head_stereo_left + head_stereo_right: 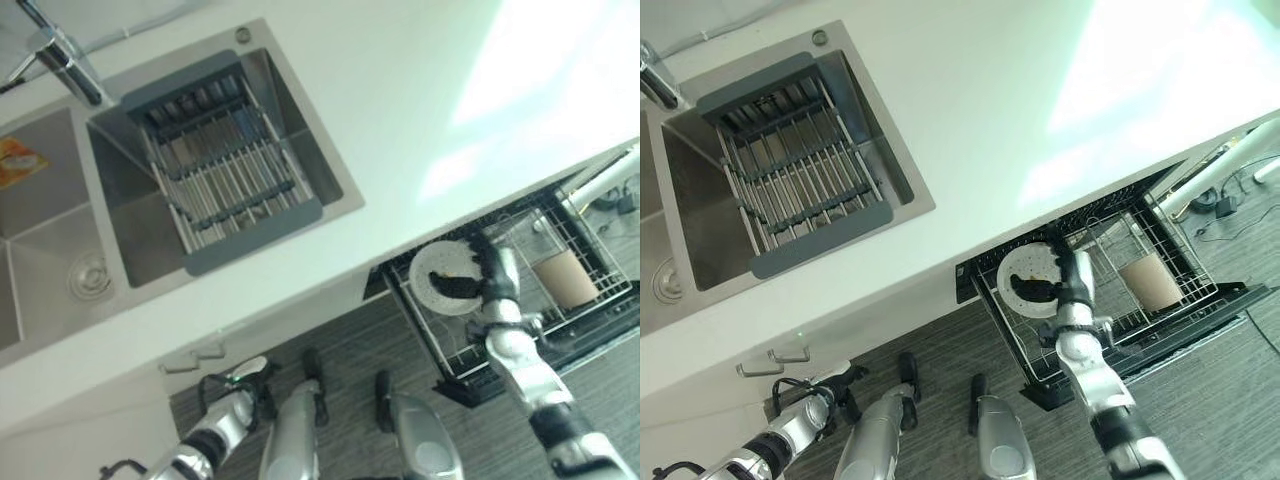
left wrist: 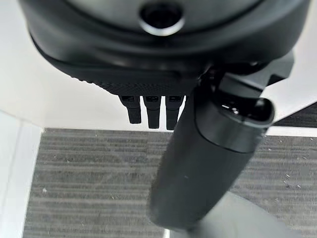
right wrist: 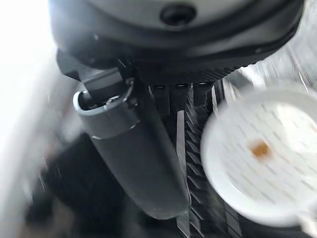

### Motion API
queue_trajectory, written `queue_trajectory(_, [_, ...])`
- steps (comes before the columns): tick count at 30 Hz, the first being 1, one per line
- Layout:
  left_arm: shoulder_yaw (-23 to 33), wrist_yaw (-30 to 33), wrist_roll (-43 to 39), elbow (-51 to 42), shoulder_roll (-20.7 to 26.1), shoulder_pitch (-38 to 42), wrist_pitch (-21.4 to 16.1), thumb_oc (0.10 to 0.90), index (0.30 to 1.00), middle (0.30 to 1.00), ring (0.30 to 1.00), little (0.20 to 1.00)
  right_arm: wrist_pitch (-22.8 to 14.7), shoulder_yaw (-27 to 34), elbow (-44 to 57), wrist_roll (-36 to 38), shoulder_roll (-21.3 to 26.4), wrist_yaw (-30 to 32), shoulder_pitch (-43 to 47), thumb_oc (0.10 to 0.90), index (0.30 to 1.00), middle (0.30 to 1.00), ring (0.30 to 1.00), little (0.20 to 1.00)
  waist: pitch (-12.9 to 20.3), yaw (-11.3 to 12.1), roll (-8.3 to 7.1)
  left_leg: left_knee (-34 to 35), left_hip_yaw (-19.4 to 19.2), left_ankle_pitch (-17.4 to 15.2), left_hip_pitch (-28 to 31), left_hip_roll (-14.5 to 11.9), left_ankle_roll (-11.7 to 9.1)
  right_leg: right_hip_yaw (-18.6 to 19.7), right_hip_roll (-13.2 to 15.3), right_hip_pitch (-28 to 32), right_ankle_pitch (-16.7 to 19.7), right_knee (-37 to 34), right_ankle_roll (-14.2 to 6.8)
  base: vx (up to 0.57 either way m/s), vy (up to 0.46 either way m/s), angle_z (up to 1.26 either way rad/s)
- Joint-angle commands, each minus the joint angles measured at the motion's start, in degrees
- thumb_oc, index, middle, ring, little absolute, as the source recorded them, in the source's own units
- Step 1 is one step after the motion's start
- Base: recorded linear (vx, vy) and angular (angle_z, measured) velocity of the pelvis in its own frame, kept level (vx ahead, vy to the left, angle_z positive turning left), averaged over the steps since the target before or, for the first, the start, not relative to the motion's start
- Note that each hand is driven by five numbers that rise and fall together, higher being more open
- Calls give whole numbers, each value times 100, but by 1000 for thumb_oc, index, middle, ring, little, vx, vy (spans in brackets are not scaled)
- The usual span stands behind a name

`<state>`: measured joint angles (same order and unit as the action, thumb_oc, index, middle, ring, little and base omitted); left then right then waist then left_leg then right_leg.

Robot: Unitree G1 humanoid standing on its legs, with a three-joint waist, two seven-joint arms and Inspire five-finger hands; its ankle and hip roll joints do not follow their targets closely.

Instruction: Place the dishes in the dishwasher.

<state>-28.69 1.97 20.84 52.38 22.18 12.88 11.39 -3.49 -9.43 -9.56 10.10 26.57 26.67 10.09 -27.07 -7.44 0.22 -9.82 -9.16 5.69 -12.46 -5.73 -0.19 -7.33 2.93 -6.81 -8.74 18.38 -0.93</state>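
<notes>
where the right hand (image 1: 487,275) reaches over the pulled-out dishwasher rack (image 1: 585,325) in the left eye view, its dark fingers lie across the white plate (image 1: 436,272), so part of the plate's face is covered, and whether they curl round the rim is hard to make out. the plate stands in the rack's left end; a tan cup (image 1: 566,279) sits farther right in the same rack. the sink (image 1: 60,250) is cut off at the view's left edge, with a drying rack (image 1: 225,165) laid over its right basin. the left hand (image 1: 243,385) hangs low beside the cabinet front.

the right eye view shows the same plate (image 1: 1025,272) under the right hand (image 1: 1065,275).

the left wrist view shows the left hand's fingers (image 2: 153,110) straight, holding nothing, over grey floor (image 2: 89,183).

the right wrist view is blurred; the plate (image 3: 257,153) lies beside the fingers (image 3: 184,99), and i cannot tell if they grip it.
</notes>
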Motion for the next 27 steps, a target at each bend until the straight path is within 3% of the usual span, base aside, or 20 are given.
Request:
queue_trajectory(1, [45, 169, -341, 137, -344, -257, -136, 800, 900, 900, 900, 900, -1414, 587, 757, -593, 501, 865, 206, 800, 900, 900, 900, 900, 625, -149, 83, -737, 72, -1317, 143, -235, -253, 296, 46, -31, -101, -119, -410, 59, 74, -28])
queue_trajectory(3, [186, 282, -466, 380, -443, -367, -294, 800, 900, 900, 900, 900, -1686, 888, 1158, -862, 569, 1163, -69, 800, 900, 900, 900, 900, 721, -234, 79, -737, -2, -1340, 171, -278, -244, 351, 24, -22, -122, -119, -393, 77, 75, -30])
queue_trajectory(5, [401, 430, -571, 606, -554, -566, -507, 800, 900, 900, 900, 900, -2207, 1458, 1577, -951, 618, 1569, -541, 800, 900, 900, 900, 900, 805, -374, 59, -737, -98, -1381, 237, -327, -222, 396, -4, 20, -158, -119, -366, 75, 65, -24])
queue_trajectory(6, [545, 512, -742, 755, -580, -712, -669, 800, 900, 900, 900, 900, -3062, 2026, 1670, -1295, 688, 2359, -957, 800, 900, 900, 900, 900, 843, -488, 30, -737, -166, -1449, 320, -324, -205, 443, -7, 70, -216, -119, -366, 41, 50, -14])
queue_trajectory(8, [709, 448, -912, 837, -590, -747, -688, 800, 900, 900, 900, 900, -2926, 2499, 1459, -2120, 683, 2948, -1303, 800, 900, 900, 900, 900, 876, -582, 41, -737, -210, -1424, 300, -357, -203, 456, -35, 33, -179, -119, -354, 9, 33, -14])
queue_trajectory(10, [764, 440, -1126, 964, -612, -782, -738, 800, 900, 900, 900, 900, -2830, 2826, 1101, -1731, 733, 3330, -1508, 800, 900, 900, 900, 900, 870, -652, 31, -737, -220, -1434, 326, -357, -186, 472, -41, 58, -202, -119, -338, -2, 0, -5])
queue_trajectory(11, [821, 428, -1203, 1053, -617, -828, -807, 800, 900, 900, 900, 900, -3099, 3067, 715, -1580, 648, 3600, -1627, 800, 900, 900, 900, 900, 887, -692, 23, -737, -239, -1441, 341, -362, -190, 480, -44, 60, -207, -119, -338, -9, -19, -8])
queue_trajectory(13, [890, 327, -1523, 1264, -609, -833, -937, 800, 900, 900, 900, 900, -3254, 3729, -11, -1274, 550, 4436, -1905, 800, 900, 900, 900, 900, 910, -787, -1, -737, -293, -1477, 369, -367, -213, 489, -36, 51, -226, -119, -360, -11, -22, -17])
queue_trajectory(14, [893, 305, -1668, 1301, -604, -806, -929, 800, 900, 900, 900, 900, -3316, 3972, -262, -1032, 519, 4554, -2022, 800, 900, 900, 900, 900, 904, -834, 4, -737, -303, -1484, 373, -364, -220, 499, -46, 38, -222, -119, -361, -8, -10, -6])
queue_trajectory(16, [877, 204, -1840, 1361, -581, -729, -877, 800, 900, 900, 900, 900, -3087, 4427, -1017, -727, 431, 4429, -2237, 800, 900, 900, 900, 900, 927, -928, 34, -737, -350, -1458, 360, -372, -250, 511, -68, -5, -165, -119, -364, -11, -7, 6])
queue_trajectory(17, [841, 189, -1869, 1395, -591, -708, -873, 800, 900, 900, 900, 900, -3112, 4496, -1399, -533, 447, 4316, -2291, 800, 900, 900, 900, 900, 939, -942, 44, -737, -367, -1452, 363, -371, -257, 507, -62, -3, -160, -119, -363, 11, -12, 4])
queue_trajectory(19, [616, 78, -1932, 1486, -635, -534, -816, 800, 900, 900, 900, 900, -3330, 4499, -3336, 390, 386, 3678, -2333, 800, 900, 900, 900, 900, 936, -956, 85, -737, -396, -1400, 335, -383, -317, 494, -41, -13, -140, -119, -337, 0, 0, 0])
queue_trajectory(20, [584, 67, -1960, 1490, -639, -501, -807, 800, 900, 900, 900, 900, -3308, 4472, -3499, 446, 375, 3574, -2321, 800, 900, 900, 900, 900, 926, -956, 94, -737, -392, -1394, 329, -383, -324, 491, -41, -17, -138, -119, -331, -40, 24, -10])
queue_trajectory(21, [413, 48, -2100, 1451, -685, -364, -760, 800, 900, 900, 900, 900, -3124, 4146, -4091, 620, 268, 3166, -2264, 800, 900, 900, 900, 900, 867, -951, 172, -737, -375, -1360, 305, -378, -338, 466, -42, -16, -141, -119, -284, -29, 39, -15])
queue_trajectory(27, [255, 149, -2756, 1316, -778, -263, -758, 800, 900, 900, 900, 900, -2645, 3090, -4618, 943, 55, 2343, -1990, 800, 900, 900, 900, 900, 706, -860, 412, -737, -294, -1249, 169, -391, -349, 318, -71, 31, -219, -119, -154, -36, 48, 5])
